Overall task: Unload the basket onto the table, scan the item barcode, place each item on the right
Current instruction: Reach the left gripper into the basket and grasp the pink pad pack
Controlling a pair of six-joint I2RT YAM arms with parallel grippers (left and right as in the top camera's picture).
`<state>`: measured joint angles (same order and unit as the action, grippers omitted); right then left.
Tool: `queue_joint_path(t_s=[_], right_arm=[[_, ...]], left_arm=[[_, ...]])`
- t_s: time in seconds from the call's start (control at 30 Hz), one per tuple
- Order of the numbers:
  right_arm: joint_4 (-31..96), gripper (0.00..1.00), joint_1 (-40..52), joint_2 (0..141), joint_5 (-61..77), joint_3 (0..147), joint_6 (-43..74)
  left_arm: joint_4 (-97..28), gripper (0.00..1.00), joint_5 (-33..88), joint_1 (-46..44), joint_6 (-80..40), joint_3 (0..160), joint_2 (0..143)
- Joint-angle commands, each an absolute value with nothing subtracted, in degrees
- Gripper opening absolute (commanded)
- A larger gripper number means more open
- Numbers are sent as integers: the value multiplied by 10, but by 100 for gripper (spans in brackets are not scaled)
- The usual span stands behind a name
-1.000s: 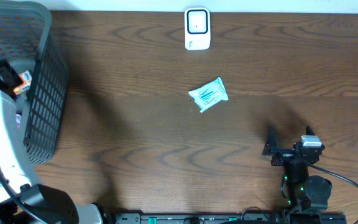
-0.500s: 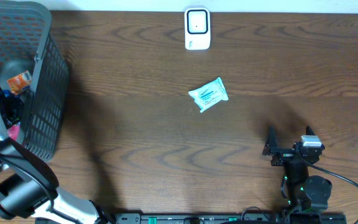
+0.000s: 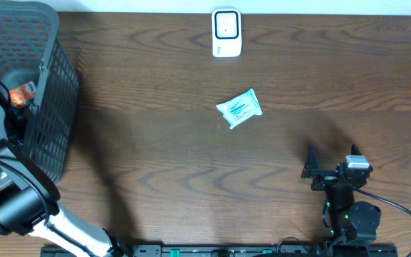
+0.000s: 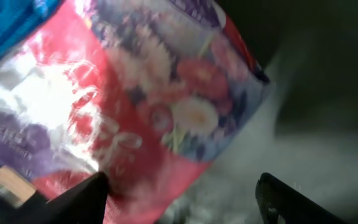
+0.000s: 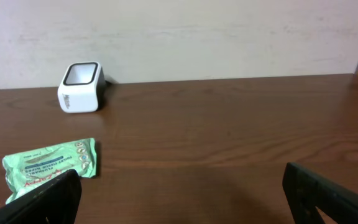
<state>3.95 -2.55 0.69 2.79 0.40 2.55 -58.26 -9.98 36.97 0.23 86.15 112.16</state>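
1. While your left gripper (image 4: 182, 186) is hanging inside the basket (image 3: 52, 107), its fingers are standing spread, gripping nothing.
2. A red flowered packet (image 4: 135, 106) is lying just beside one finger, clear of the other.
3. Your right gripper (image 3: 332, 155) is resting wide apart, empty, near the front edge of the table (image 3: 155, 164).
4. A green packet (image 3: 239, 108) is lying mid-table, with the white scanner (image 3: 226, 33) standing well behind it.
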Motion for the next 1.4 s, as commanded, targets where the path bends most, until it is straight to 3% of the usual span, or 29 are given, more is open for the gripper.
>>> queue_joint_path(t_s=[0.0, 0.1, 0.23, 0.43, 0.53, 0.63, 0.7, 0.93, 1.2, 1.37], right_arm=[[41, 99, -22, 3, 29, 3, 31], [41, 99, -22, 3, 29, 3, 31], [41, 99, -22, 3, 29, 3, 31], [41, 99, -22, 3, 29, 3, 31], [41, 99, -22, 3, 29, 3, 31], [41, 99, -22, 3, 29, 3, 31], [41, 99, -22, 3, 29, 3, 31], [41, 99, -22, 3, 29, 3, 31], [41, 99, -22, 3, 29, 3, 31], [41, 99, -22, 3, 29, 3, 31]], left_arm=[[-563, 76, -96, 371, 6, 854, 1141], [-547, 76, -96, 371, 6, 854, 1145], [-538, 58, -96, 372, 6, 854, 1149], [-537, 55, -96, 373, 6, 852, 1150], [-537, 38, -96, 373, 6, 844, 1150], [-539, 14, -96, 373, 6, 835, 1150], [-547, 8, -96, 373, 6, 834, 1150], [-589, 7, -72, 369, -27, 872, 1115], [-533, 7, 272, 366, -60, 975, 979], [-426, 7, 322, 366, -162, 976, 880]])
